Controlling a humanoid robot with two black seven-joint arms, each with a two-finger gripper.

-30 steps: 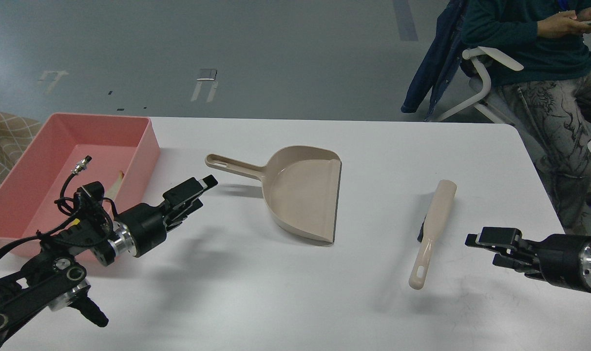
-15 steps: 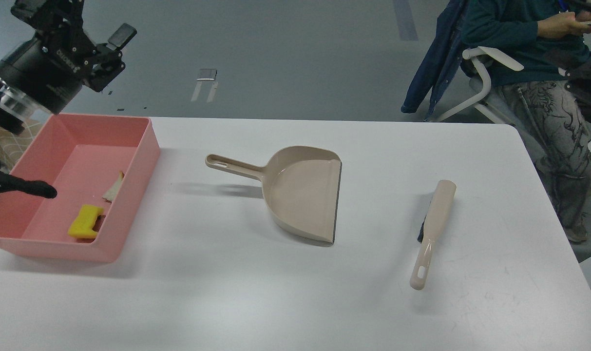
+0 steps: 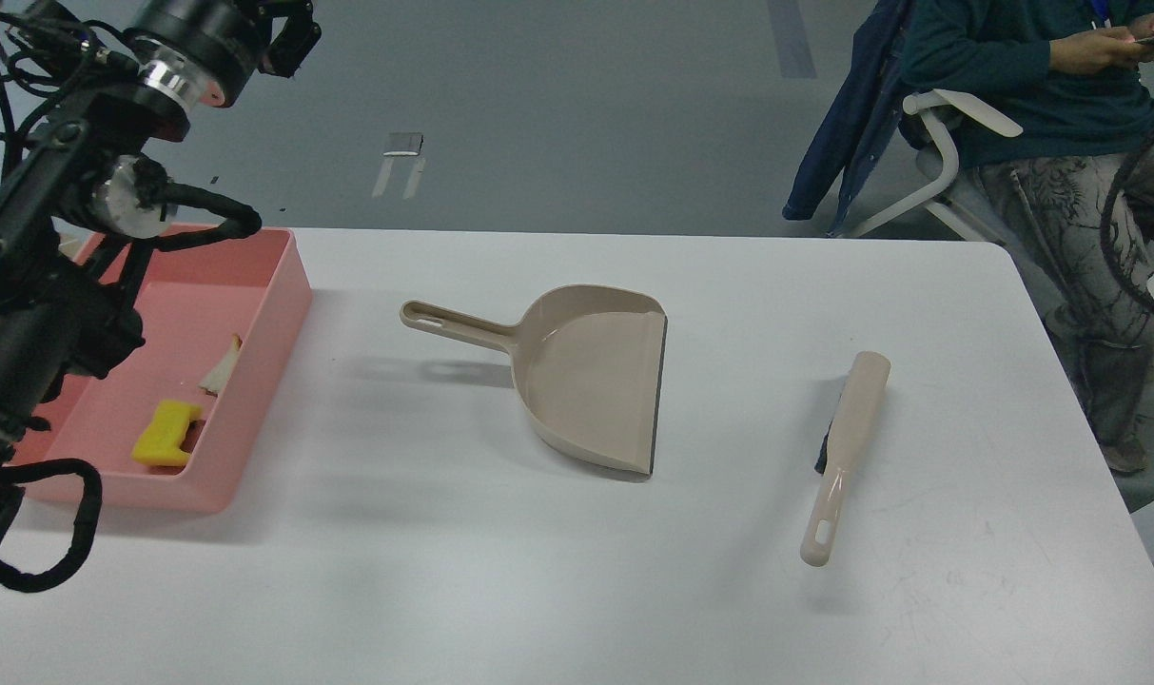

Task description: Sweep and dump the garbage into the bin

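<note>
The garbage lies inside the pink bin (image 3: 289, 285) at the table's left: a yellow sponge piece (image 3: 165, 433) with a dark edge near the front wall, and an off-white strip scrap (image 3: 223, 366) behind it. My left arm is raised high at the top left, above the bin's far end. Its gripper (image 3: 294, 38) is dark and partly cut by the top edge, and nothing shows in it. My right gripper is out of view; only a black cable (image 3: 1121, 238) shows at the right edge.
The beige dustpan (image 3: 586, 381) lies empty at the table's middle, handle pointing left. The beige brush (image 3: 848, 447) lies to its right, handle toward me. A seated person (image 3: 1033, 86) on a white chair is beyond the table's far right corner.
My left arm has lifted from low beside the bin to high above it. My right gripper has left the view. The garbage, dustpan and brush have not moved.
</note>
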